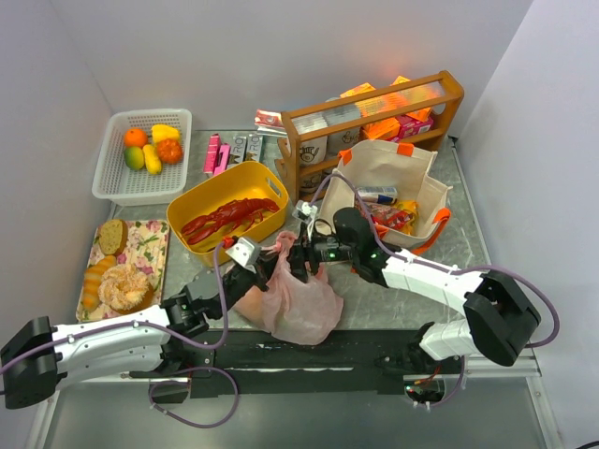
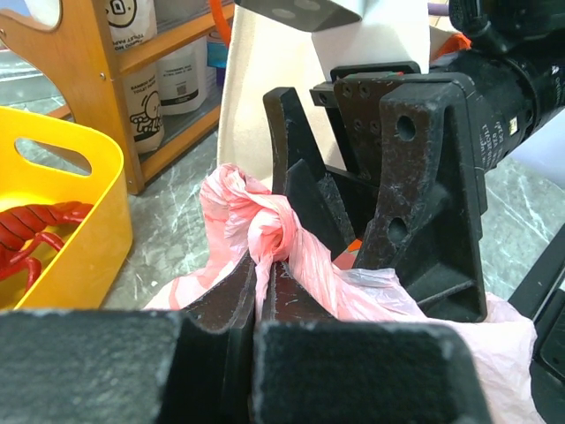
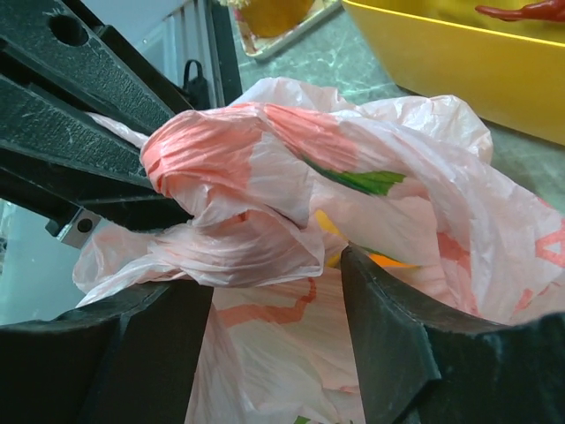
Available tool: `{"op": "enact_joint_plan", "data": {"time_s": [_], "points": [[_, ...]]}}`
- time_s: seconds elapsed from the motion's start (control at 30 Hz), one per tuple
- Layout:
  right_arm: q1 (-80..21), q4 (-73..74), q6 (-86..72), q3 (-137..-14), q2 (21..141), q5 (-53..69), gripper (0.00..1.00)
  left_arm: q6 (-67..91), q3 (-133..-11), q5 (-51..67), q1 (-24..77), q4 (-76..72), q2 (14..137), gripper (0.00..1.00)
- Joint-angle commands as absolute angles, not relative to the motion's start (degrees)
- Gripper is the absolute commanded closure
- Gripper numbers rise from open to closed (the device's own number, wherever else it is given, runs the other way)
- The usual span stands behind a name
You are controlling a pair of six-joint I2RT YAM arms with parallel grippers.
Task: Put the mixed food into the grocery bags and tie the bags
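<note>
The pink plastic bag (image 1: 301,304) lies at the table's near middle, its top twisted into a knot (image 2: 272,231). Green, yellow and orange food (image 3: 355,182) shows through the plastic. My left gripper (image 2: 256,269) is shut on a strip of the bag just below the knot. My right gripper (image 3: 272,281) faces it from the right, open, with loose folds of the bag lying between its spread fingers. The canvas tote (image 1: 412,173) stands behind at the right, holding red packets and a can (image 1: 379,195). More fruit (image 1: 152,146) sits in the far-left basket.
A yellow tub (image 1: 192,210) with a red lobster stands just left of the bag. A wooden rack (image 1: 374,108) of boxes is behind the tote. The white mesh basket (image 1: 112,178) is far left, and a floral tray (image 1: 150,245) with bread lies near left.
</note>
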State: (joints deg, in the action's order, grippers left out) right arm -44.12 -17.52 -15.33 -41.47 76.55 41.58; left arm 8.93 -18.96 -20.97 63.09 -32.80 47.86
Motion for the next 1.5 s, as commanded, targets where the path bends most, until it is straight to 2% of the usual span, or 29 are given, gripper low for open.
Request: {"op": "enact_joint_plan", "data": {"time_s": [0.0,0.1,0.13,0.2,0.23,0.27,0.33,0.37,0.57,0.8,0.93,1.1,1.2,1.3,1.33,1.4,1.43,1.47], "points": [[-45.3,-26.5,-19.0,-40.5,76.0,41.2,0.33,11.1,-18.4,-21.3,63.8,-38.7,47.5,0.99],[-45.9,-28.9,-19.8,-40.3,76.4,40.6,0.37,11.9,-17.8,-20.7,63.9,-40.7,47.8,0.99],[-46.0,-29.4,-20.4,-40.1,76.5,40.3,0.46,12.1,-17.8,-20.2,64.0,-41.0,48.1,0.99],[-46.1,-29.4,-20.6,-39.9,75.9,38.8,0.58,12.4,-17.8,-19.9,64.0,-41.0,48.4,0.99],[-46.1,-29.4,-20.6,-39.8,75.2,38.2,0.74,12.5,-17.8,-19.4,64.0,-41.0,48.4,0.99],[-46.1,-29.0,-20.4,-39.6,74.7,37.3,0.82,12.4,-17.9,-19.1,64.0,-40.7,48.4,0.99],[-46.1,-26.6,-19.4,-39.2,72.4,34.4,0.96,12.3,-18.5,-18.9,64.0,-38.8,47.7,0.99],[-46.1,-25.2,-18.7,-39.3,71.5,33.1,0.99,12.2,-18.7,-19.4,64.0,-37.7,47.3,0.99],[-46.1,-10.4,-12.1,-39.9,63.8,23.8,1.0,10.9,-20.2,-18.8,63.9,-29.5,42.9,0.96],[-46.1,2.7,-6.9,-43.9,60.2,22.2,1.0,9.8,-24.7,-16.6,63.9,-19.6,42.7,0.91],[-46.0,9.2,-5.4,-46.0,60.6,17.2,1.0,8.7,-26.5,-15.0,63.9,-16.5,42.5,0.99],[-46.1,15.3,-2.9,-48.2,59.9,9.4,1.0,6.7,-29.3,-7.8,63.7,-10.3,41.7,0.99],[-46.0,15.9,-1.9,-48.9,60.0,9.8,1.0,6.4,-30.9,-5.2,63.2,-8.4,42.6,0.99],[-46.1,15.5,-1.6,-48.9,60.5,12.2,1.0,6.4,-32.2,-3.2,62.4,-7.3,44.3,0.9],[-46.1,14.8,-1.7,-48.6,60.4,13.4,1.0,6.3,-32.3,-2.6,62.1,-7.5,44.7,0.8],[-46.2,14.1,-1.5,-48.1,60.3,14.6,1.0,6.2,-33.0,-1.6,61.4,-7.6,46.0,0.73],[-46.1,13.8,-1.5,-47.9,60.1,14.9,1.0,6.2,-33.2,-0.5,60.9,-7.6,46.2,0.64],[-46.1,13.7,-1.3,-47.7,60.1,14.9,1.0,6.0,-33.6,-0.4,60.2,-7.5,46.5,0.64]]}}
